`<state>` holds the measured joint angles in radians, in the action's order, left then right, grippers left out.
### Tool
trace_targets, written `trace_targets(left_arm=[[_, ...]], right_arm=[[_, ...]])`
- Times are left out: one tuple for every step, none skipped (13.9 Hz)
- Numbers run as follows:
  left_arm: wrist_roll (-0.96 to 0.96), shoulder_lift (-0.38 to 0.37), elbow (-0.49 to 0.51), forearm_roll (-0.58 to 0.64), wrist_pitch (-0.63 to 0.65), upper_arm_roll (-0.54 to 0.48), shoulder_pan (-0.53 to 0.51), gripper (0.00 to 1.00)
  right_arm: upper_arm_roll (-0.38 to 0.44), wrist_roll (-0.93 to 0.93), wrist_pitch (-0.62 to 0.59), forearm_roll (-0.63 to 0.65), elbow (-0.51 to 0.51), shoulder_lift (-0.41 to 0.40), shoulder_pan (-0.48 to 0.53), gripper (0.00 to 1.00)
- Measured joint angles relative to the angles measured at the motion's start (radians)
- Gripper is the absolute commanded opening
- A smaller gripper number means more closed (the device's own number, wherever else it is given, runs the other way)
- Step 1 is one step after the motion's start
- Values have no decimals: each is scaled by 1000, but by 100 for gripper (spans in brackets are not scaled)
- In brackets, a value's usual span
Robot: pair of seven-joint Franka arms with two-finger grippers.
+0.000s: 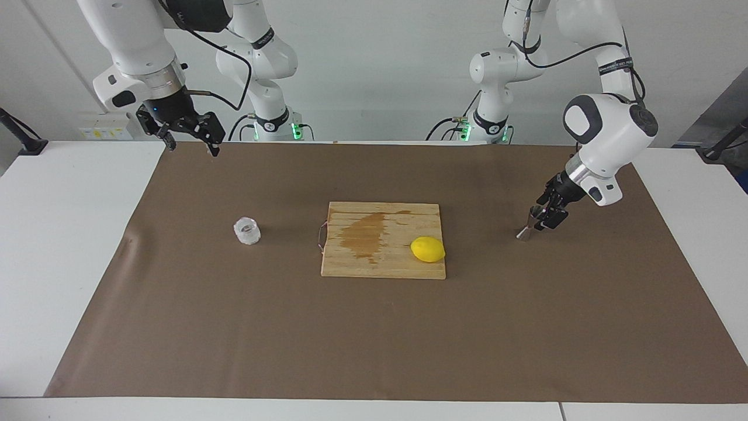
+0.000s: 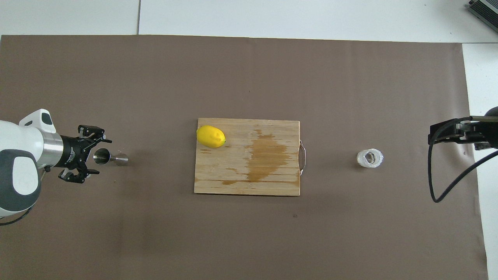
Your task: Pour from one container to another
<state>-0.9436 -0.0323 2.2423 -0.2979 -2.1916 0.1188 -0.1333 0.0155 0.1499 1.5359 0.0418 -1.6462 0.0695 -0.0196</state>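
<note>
The clear textured glass cup (image 1: 247, 230) (image 2: 370, 158) stands upright on the brown mat toward the right arm's end of the table. The silvery hourglass jigger (image 1: 527, 225) (image 2: 106, 157) stands upright toward the left arm's end. My left gripper (image 1: 543, 217) (image 2: 100, 157) is low beside the jigger, open, its fingers on either side of the top cone without closing on it. My right gripper (image 1: 193, 147) hangs open and high over the right arm's end of the mat, well away from the cup and holding nothing.
A wooden cutting board (image 1: 350, 266) (image 2: 210, 182) with a wet stain lies mid-table between cup and jigger. A yellow lemon (image 1: 427, 249) (image 2: 211, 136) rests on the board's end nearer the jigger. A brown mat (image 1: 374, 339) covers the white table.
</note>
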Motion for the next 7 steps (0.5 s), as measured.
trace_targets(left_arm=[[-3,0,7,0,-16,1,5,100],[-7,0,16,0,-31,2,13,100],[-11,0,23,0,-41,3,18,100],[-13,0,27,0,-47,3,22,100],[-14,0,31,0,-51,3,23,100],[-14,0,32,0,-52,2,23,100],[-14,0,34,0,-53,2,23,100]], right_arm=[[0,0,0,0,0,0,0,100],[0,0,0,0,0,0,0,100],[0,0,0,0,0,0,0,100],[0,0,0,0,0,0,0,100],[0,0,0,0,0,0,0,100],[0,0,0,0,0,0,0,100],[0,0,0,0,0,0,0,100]])
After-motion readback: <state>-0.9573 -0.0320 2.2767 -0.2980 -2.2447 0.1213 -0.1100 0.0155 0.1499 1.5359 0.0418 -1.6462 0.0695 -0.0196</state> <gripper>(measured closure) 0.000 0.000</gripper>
